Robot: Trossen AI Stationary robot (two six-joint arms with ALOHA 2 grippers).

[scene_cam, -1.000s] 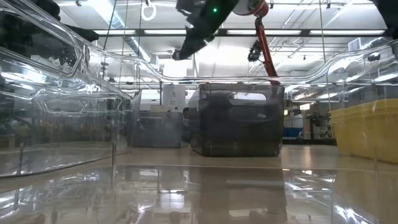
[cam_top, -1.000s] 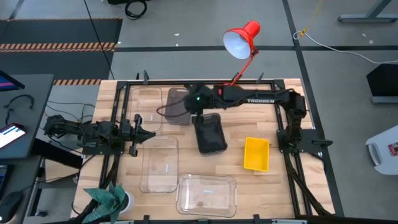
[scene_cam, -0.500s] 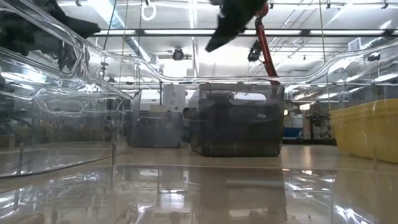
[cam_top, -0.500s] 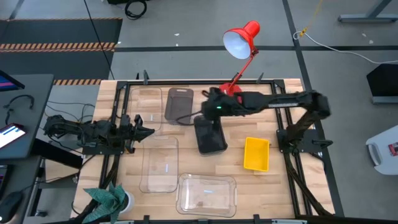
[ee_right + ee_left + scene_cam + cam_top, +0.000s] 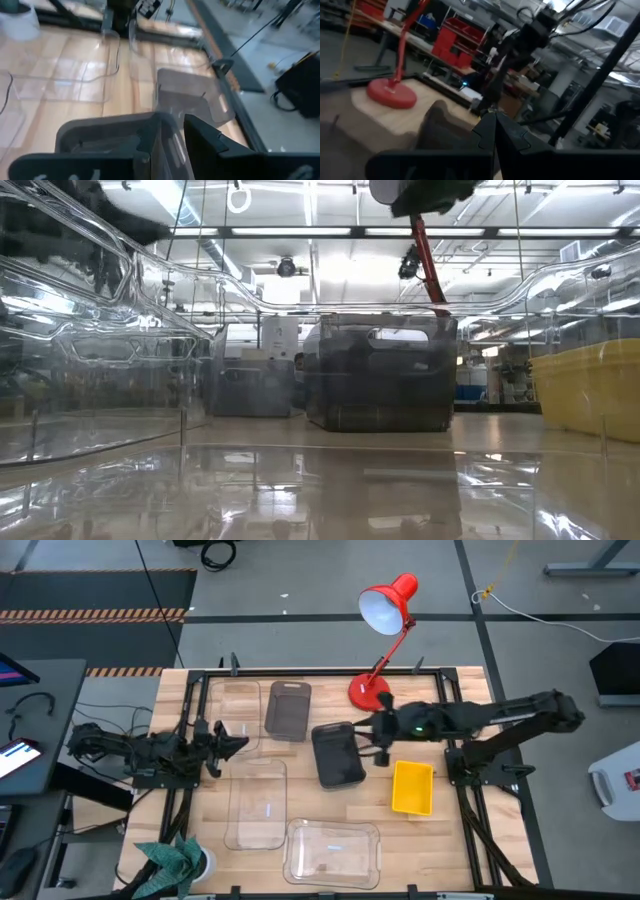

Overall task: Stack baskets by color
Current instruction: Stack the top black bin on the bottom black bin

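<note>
Two dark grey baskets sit bottom-down on the wooden table, one at the middle (image 5: 337,755) (image 5: 380,375) and one farther back (image 5: 288,708) (image 5: 192,95). A yellow basket (image 5: 412,787) lies on the right. Clear baskets lie at the far left (image 5: 240,705), the near left (image 5: 257,802) and the near middle (image 5: 333,850). My right gripper (image 5: 370,738) (image 5: 172,132) hangs high above the table, just right of the middle grey basket; it is open with nothing between its fingers. My left gripper (image 5: 238,740) (image 5: 492,132) is shut and empty at the table's left edge.
A red desk lamp (image 5: 385,610) stands with its base (image 5: 368,692) at the table's far edge, close behind my right arm. A black frame (image 5: 445,680) runs around the table. Bare wood shows between the middle grey basket and the yellow one.
My right gripper has drawn back from above the far grey basket toward the table's right, passing over the middle grey basket, and has stayed high. That far basket remains where it was. My left gripper has rolled about its own axis in place.
</note>
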